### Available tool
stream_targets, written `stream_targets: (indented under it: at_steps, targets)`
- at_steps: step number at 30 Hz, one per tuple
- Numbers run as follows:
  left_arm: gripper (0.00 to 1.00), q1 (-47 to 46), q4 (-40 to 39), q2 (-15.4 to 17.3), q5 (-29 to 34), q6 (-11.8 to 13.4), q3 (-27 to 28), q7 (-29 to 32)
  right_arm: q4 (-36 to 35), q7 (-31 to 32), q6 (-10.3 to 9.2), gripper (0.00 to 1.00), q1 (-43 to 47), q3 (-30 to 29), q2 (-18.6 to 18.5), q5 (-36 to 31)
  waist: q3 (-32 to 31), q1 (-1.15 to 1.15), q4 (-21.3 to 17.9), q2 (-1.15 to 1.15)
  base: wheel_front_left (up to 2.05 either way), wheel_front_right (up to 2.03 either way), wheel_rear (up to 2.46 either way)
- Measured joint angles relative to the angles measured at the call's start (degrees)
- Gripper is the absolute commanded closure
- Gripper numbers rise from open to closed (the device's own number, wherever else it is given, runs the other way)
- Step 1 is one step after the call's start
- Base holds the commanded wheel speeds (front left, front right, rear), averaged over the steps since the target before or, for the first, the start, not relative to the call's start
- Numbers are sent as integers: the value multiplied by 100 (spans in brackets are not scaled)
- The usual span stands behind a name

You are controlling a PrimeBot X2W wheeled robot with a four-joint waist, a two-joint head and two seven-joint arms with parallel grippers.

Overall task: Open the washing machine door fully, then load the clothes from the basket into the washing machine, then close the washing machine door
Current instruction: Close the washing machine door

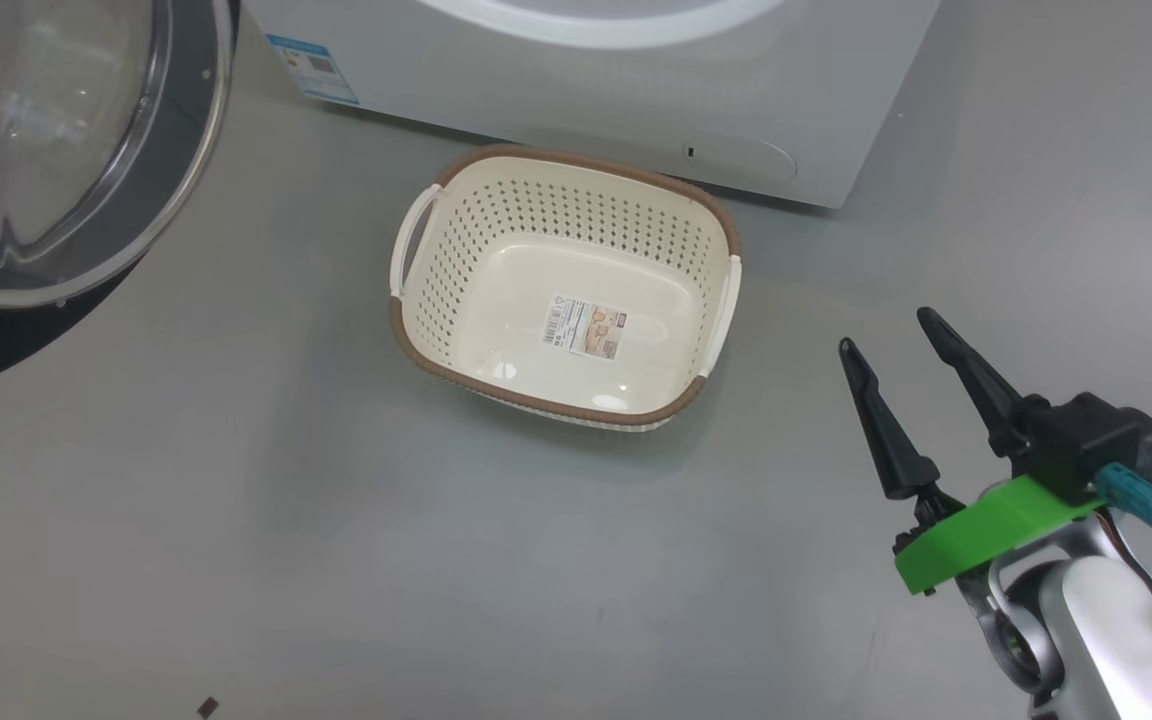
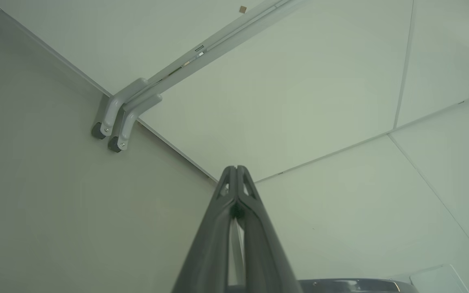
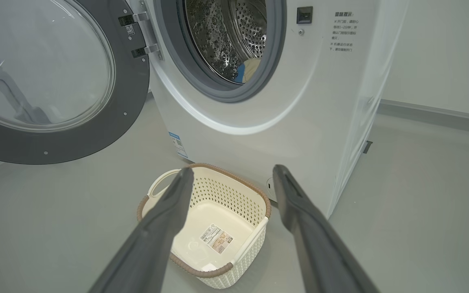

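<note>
The basket [image 1: 566,190] stands on the floor in front of the washing machine [image 1: 836,120], with only a label sticker on its floor. In the right wrist view the basket [image 3: 234,191] sits below the machine's [image 3: 328,101] open mouth. A bit of blue and cream clothes [image 3: 247,70] lies inside the steel drum. The washing machine door [image 3: 47,134] is swung wide open to the left; its glass bowl [image 1: 26,130] fills the head view's upper left. My right gripper [image 1: 886,335] hovers open and holds nothing, right of the basket. My left gripper [image 2: 236,167] is shut on nothing, pointing at a wall corner.
Grey floor [image 1: 236,520] spreads around the basket. A small dark scrap [image 1: 207,707] lies on it near the bottom edge. A grey folded frame with two wheeled feet stands against the wall in the left wrist view. A grey skirting [image 3: 438,116] lines the wall right of the machine.
</note>
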Motion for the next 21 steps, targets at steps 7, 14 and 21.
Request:
stream_targets:
  at_steps: [7,14,21]
  targets:
    - [100,-197,1281,420,-285,-14,220,532,-76,45,0,0,-66,88,-60,-98,92,0,-377,0,0,0,0]
    - [100,-491,1715,658,-267,-18,-2,851,-224,46,0,0,-66,38,-54,-94,105,0,-627,0,0,0,0]
    - [100,-694,2116,719,-163,-41,-182,929,-276,89,0,0,-66,41,-41,-94,142,0,-735,0,0,0,0]
